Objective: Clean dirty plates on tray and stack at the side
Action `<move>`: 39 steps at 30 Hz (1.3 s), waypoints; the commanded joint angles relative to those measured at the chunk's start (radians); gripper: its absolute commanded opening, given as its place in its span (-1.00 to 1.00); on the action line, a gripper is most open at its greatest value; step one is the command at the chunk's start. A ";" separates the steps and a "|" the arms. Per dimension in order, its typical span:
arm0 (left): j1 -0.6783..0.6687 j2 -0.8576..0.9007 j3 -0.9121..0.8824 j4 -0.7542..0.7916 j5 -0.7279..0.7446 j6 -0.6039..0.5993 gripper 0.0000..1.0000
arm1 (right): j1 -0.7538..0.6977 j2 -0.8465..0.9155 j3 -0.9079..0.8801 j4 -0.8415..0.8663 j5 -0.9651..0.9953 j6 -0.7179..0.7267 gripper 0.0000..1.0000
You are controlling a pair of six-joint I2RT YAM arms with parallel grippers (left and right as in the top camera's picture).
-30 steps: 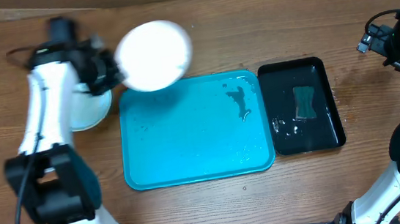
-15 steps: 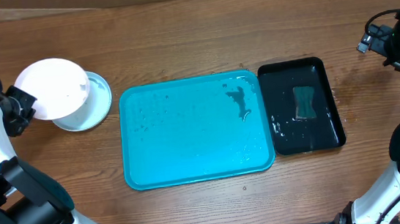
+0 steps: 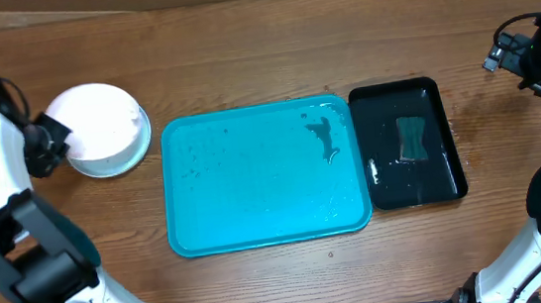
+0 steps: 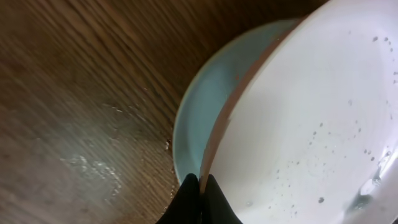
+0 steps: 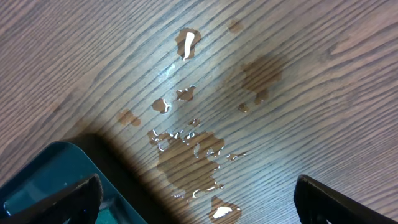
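Note:
My left gripper [image 3: 49, 145] is shut on the rim of the white plate [image 3: 97, 126], which sits over the light blue plate [image 3: 130, 157] at the table's left. In the left wrist view the fingers [image 4: 200, 186] pinch the white plate [image 4: 311, 124] at its edge, tilted above the light blue plate [image 4: 205, 106]. The turquoise tray [image 3: 263, 177] lies in the middle with water specks and a small dark smudge, no plate on it. The yellow-green plate is out of view. My right gripper [image 3: 530, 57] is open and empty over wet wood [image 5: 199, 143] at the far right.
A glossy black tray [image 3: 409, 143] with a green sponge [image 3: 412, 139] in it lies right of the turquoise tray. Water puddles lie on the wood near its corner [image 5: 37, 180].
My left gripper carried the white plate from above the tray's back left corner out to the left, then lowered it over the light blue plate. The right arm has not moved.

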 commanded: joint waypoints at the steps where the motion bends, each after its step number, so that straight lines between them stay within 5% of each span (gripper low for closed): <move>1: -0.019 0.043 0.000 0.000 -0.002 -0.014 -0.92 | -0.003 -0.020 0.005 0.005 -0.005 0.004 1.00; 2: -0.022 0.047 0.000 0.005 0.005 -0.014 -0.92 | -0.003 -0.020 0.005 0.005 -0.005 0.004 1.00; 4: -0.024 0.046 0.000 0.013 0.020 -0.007 -0.60 | -0.003 -0.020 0.005 0.005 -0.005 0.004 1.00; 7: -0.024 0.046 0.003 0.023 0.133 0.061 0.46 | -0.003 -0.020 0.005 0.005 -0.005 0.004 1.00; 9: -0.024 0.046 0.003 0.025 0.251 0.115 0.68 | -0.003 -0.020 0.005 0.005 -0.005 0.004 1.00; 16: -0.065 0.046 0.003 0.029 0.603 0.296 0.79 | -0.003 -0.020 0.005 0.005 -0.005 0.004 1.00; 19: -0.126 0.046 0.003 0.021 0.603 0.297 0.80 | -0.003 -0.019 0.005 0.005 -0.005 0.004 1.00; 21: -0.160 0.046 0.003 0.007 0.593 0.294 1.00 | -0.003 -0.019 0.005 0.005 -0.005 0.004 1.00; 39: -0.331 0.046 0.003 0.006 0.555 0.293 1.00 | -0.003 -0.020 0.005 0.005 -0.005 0.004 1.00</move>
